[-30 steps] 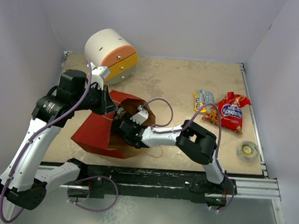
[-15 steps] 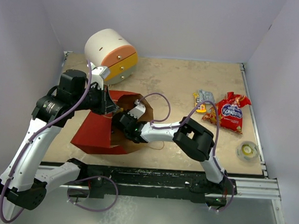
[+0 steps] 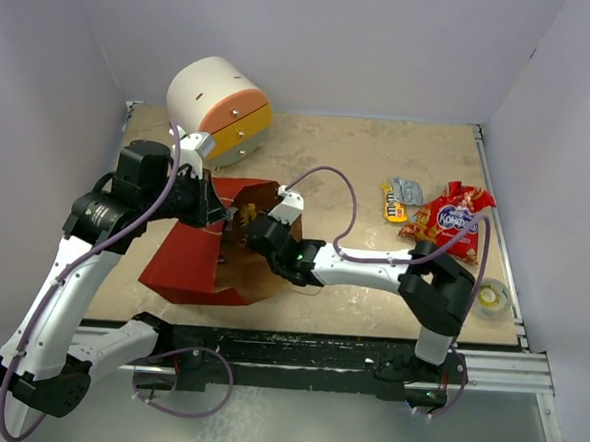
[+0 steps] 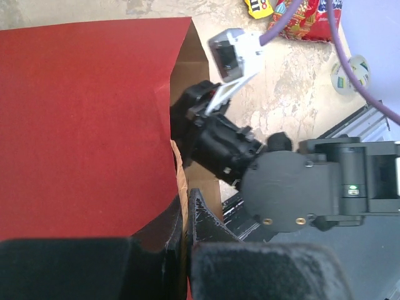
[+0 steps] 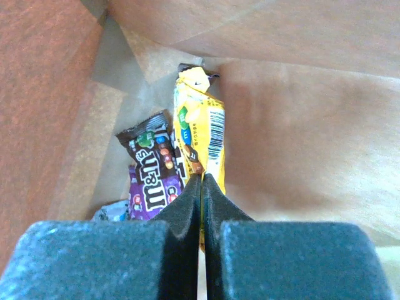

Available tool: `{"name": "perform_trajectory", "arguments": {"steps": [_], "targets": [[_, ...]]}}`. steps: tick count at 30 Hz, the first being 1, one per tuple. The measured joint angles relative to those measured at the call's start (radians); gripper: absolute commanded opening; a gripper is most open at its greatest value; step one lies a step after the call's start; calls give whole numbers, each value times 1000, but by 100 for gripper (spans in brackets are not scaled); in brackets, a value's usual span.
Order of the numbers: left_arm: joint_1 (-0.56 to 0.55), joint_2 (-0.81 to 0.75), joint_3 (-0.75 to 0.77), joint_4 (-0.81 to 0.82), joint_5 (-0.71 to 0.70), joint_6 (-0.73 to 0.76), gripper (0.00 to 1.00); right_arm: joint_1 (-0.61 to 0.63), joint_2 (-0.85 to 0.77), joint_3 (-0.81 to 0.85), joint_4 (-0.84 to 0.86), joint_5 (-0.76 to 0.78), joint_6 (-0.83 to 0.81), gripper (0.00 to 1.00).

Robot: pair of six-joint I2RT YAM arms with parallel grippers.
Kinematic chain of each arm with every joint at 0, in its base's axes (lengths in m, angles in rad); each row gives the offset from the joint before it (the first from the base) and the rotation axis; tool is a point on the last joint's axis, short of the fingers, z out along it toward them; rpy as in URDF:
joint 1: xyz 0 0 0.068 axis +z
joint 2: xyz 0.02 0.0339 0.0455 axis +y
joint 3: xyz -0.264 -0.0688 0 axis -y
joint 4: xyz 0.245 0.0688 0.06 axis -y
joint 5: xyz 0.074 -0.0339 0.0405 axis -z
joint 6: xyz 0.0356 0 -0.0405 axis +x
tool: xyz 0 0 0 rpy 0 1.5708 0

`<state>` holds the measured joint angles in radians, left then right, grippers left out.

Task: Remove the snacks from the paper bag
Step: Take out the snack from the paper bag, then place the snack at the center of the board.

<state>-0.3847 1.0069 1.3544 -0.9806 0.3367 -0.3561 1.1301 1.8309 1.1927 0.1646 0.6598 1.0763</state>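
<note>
The red paper bag lies on its side with its mouth facing right; its red outside fills the left half of the left wrist view. My left gripper is shut on the bag's upper edge at the mouth. My right gripper is at the bag's mouth, shut on the lower end of a yellow packet. Beside that packet, on the brown inside, lie a dark brown packet and a purple one. A big red bag and a yellow packet lie on the table at the right.
A white cylindrical unit with orange and yellow drawers stands at the back left, close behind the bag. A small tape roll lies near the right edge. A silver packet rests by the snacks on the table.
My right gripper has closed on the yellow packet and risen a little. The left gripper has kept its hold on the bag's edge.
</note>
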Motion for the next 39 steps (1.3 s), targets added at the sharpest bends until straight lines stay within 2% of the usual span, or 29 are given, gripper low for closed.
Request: {"name": "perform_trajectory", "arguments": {"steps": [9, 16, 24, 29, 32, 34, 37, 39], "targets": [[0, -9, -29, 35, -24, -12, 0, -1, -172, -151, -57, -31, -64, 0], [0, -12, -68, 60, -27, -30, 0, -4, -404, -187, -149, -121, -241, 0], [0, -10, -106, 111, -27, -32, 0, -4, -653, -153, -381, -181, -399, 0], [0, 10, -107, 150, -28, -39, 0, -12, -812, -151, -513, -106, -468, 0], [0, 23, -107, 161, -31, -44, 0, -83, -845, -122, -575, -43, -509, 0], [0, 28, -107, 164, -32, -43, 0, -191, -828, -91, -599, -14, -543, 0], [0, 35, -107, 164, -39, -41, 0, -383, -740, -33, -637, 14, -578, 0], [0, 43, -106, 164, -42, -40, 0, -516, -625, 32, -674, 31, -582, 0]]}}
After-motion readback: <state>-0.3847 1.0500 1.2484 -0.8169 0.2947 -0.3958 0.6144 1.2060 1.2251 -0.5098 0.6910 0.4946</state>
